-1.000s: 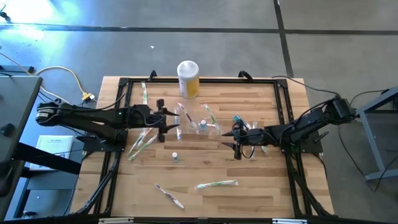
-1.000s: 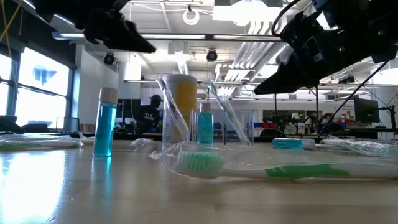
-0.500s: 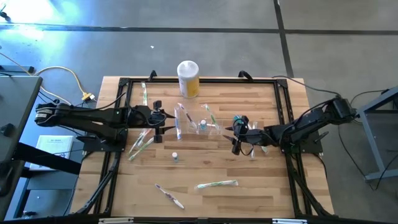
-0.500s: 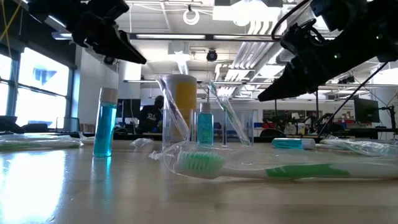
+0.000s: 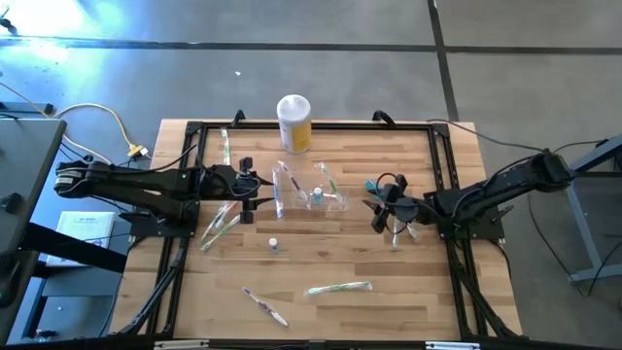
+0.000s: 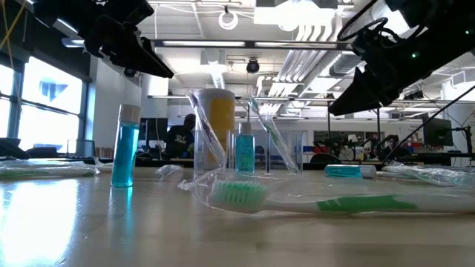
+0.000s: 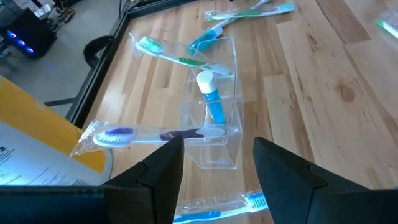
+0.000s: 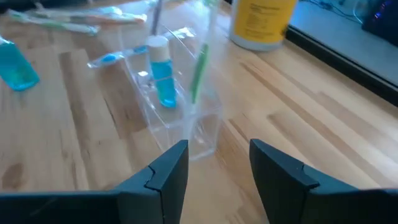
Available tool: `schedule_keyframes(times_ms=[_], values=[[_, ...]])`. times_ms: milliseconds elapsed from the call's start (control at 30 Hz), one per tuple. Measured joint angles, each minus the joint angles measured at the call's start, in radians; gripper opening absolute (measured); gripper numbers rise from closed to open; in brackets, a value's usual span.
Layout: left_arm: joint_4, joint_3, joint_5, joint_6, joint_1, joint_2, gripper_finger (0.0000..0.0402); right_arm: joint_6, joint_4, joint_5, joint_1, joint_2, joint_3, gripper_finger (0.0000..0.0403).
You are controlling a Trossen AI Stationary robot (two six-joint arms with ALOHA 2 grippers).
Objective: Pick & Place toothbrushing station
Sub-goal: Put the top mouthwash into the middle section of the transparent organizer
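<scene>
The left claw (image 7: 214,171) hung spread and empty above the worktop (image 5: 321,258). Just ahead of its fingers (image 7: 158,171) stood the clear holder (image 7: 214,118), upright, with a small blue bottle (image 7: 212,99) inside and a wrapped purple toothbrush (image 7: 143,134) and a green one (image 7: 177,56) leaning out of it. Beyond it lay a teal bottle (image 7: 249,12). The right claw (image 8: 214,171), likewise spread and gripping nothing, faced the same holder (image 8: 177,106) from the opposite side. Farther past the holder stood a yellow canister (image 8: 264,22), and off to one side a second blue bottle (image 8: 15,65).
</scene>
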Motion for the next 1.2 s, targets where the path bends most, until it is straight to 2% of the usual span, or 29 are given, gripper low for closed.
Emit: schedule_keyframes(times_ms=[200,433,700,833,967,1200], values=[[0.001,0.0,0.0,0.0,0.0,0.0,0.0187,0.108,-0.117,-0.01,-0.067,-0.019,0.0,0.0165],[0.001,0.0,0.044,0.007,0.0,0.0,0.0187,0.126,-0.138,-0.065,-0.146,-0.019,0.0,0.0215],[0.001,0.0,0.048,-0.004,0.0,0.0,0.0187,0.23,-0.214,-0.292,-0.337,-0.018,0.0,0.0238],[0.001,0.0,0.048,-0.004,0.0,0.0,0.0187,0.226,-0.255,-0.352,-0.397,-0.018,0.0,0.0238],[0.001,0.0,0.048,-0.004,0.0,0.0,0.0187,0.184,-0.257,-0.394,-0.418,-0.018,0.0,0.0238],[0.001,0.0,0.048,-0.004,0.0,0.0,0.0187,0.151,-0.253,-0.377,-0.413,0.03,0.0,0.0238]])
